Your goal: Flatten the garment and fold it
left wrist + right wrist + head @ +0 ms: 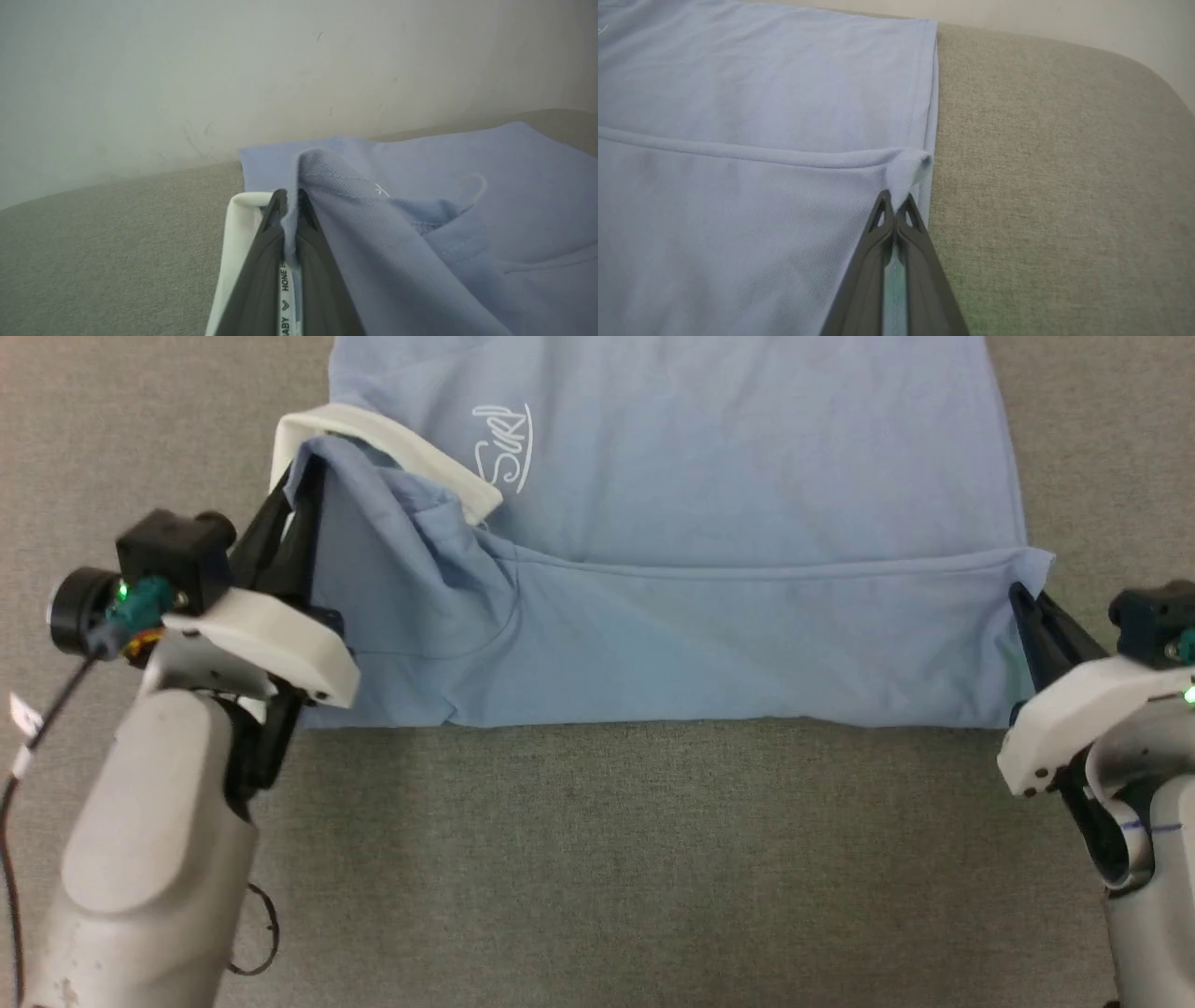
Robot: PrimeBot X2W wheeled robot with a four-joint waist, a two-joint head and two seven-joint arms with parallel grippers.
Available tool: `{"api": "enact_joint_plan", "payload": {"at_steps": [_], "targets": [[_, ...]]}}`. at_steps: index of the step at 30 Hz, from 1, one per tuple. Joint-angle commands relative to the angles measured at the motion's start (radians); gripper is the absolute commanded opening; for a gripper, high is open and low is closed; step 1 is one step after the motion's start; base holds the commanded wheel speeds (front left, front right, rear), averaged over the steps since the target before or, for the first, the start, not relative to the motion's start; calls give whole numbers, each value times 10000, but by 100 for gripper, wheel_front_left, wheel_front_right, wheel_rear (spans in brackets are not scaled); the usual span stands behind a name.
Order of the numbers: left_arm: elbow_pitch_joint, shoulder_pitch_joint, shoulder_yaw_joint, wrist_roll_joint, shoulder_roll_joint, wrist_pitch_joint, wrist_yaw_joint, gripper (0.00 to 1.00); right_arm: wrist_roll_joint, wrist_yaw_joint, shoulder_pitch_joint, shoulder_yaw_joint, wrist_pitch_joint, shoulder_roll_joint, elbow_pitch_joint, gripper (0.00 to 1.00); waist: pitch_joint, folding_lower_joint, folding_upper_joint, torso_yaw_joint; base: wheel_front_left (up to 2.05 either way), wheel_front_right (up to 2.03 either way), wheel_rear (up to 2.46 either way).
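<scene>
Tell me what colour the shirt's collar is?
The collar is white; the head view shows it best.

Soft, even, diffuse light fills all 3 views, without glare. The light blue soft polo shirt casts only a thin shadow along its near edge on the grey fabric worktop. Head view sharp; wrist views softer, the long dark fingers blurred up close

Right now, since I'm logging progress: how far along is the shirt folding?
Done: the garment lies spread flat on the grey surface. In hand: the left gripper near the collar and the right gripper at the hem corner are both shut on it, with the near side doubled over. Left: release, remaining folds.
</scene>
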Motion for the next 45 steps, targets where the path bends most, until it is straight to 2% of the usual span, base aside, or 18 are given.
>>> {"api": "enact_joint_plan", "payload": {"at_steps": [1, 7, 13, 14, 15, 16, 17, 22, 27, 31, 38, 45], "targets": [[225, -226, 20, -75, 141, 231, -88, 0, 30, -21, -223, -44, 160, -11, 61, 0, 363, -2, 0, -71, 0, 0, 0], [1497, -672, -170, -605, 572, 2786, -402, 0, 334, -21, -1006, 47, 1940, -108, 420, 0, 669, -2, 0, -284, 0, 0, 0], [1863, -540, -92, -1655, 744, 5172, -566, 0, 805, -21, -1571, -23, 4319, -162, 563, 0, 595, -2, 0, -332, 0, 0, 0], [1780, -482, -47, -1802, 713, 5404, -523, 0, 863, -21, -1593, -52, 4622, -173, 518, 8, 541, -2, 0, -311, 0, 0, 0], [1656, -433, 26, -1931, 679, 5492, -479, 37, 901, -21, -1598, -76, 4830, -175, 424, 41, 478, -2, 0, -287, 0, 0, 0], [1483, -395, 102, -1978, 663, 5417, -409, 87, 951, -21, -1578, -94, 4973, -171, 313, 100, 412, -2, 0, -260, 0, 0, 0], [1300, -361, 177, -1928, 660, 5200, -289, 100, 1029, -21, -1537, -188, 5045, -129, 215, 100, 323, -2, 0, -226, 0, 0, 0], [446, 179, 441, -1484, 547, 3510, 250, 100, 1106, -21, -995, -533, 4228, 227, -502, 100, -257, -2, 0, -108, 0, 0, 0], [-483, 1256, 729, -933, 331, 1490, 960, 100, 1080, -21, 2, -798, 2466, 691, -1074, 100, -858, -2, 0, -57, 0, 0, 0], [-1046, 2352, 880, -674, 94, 404, 1483, 100, 1036, -21, 800, -841, 1016, 1029, -1338, 100, -1228, -2, 0, -115, 0, 0, 0], [-1558, 3984, 1016, -731, -378, -5, 2204, 100, 975, -21, 1790, -582, -1208, 1396, -1472, 100, -1556, -2, 0, -298, 0, 0, 0], [-1105, 4581, 1186, -1101, -479, 802, 2589, 100, 992, -21, 2027, -431, -2785, 1535, -1552, 100, -1473, -2, 0, -626, 0, 0, 0]]}}
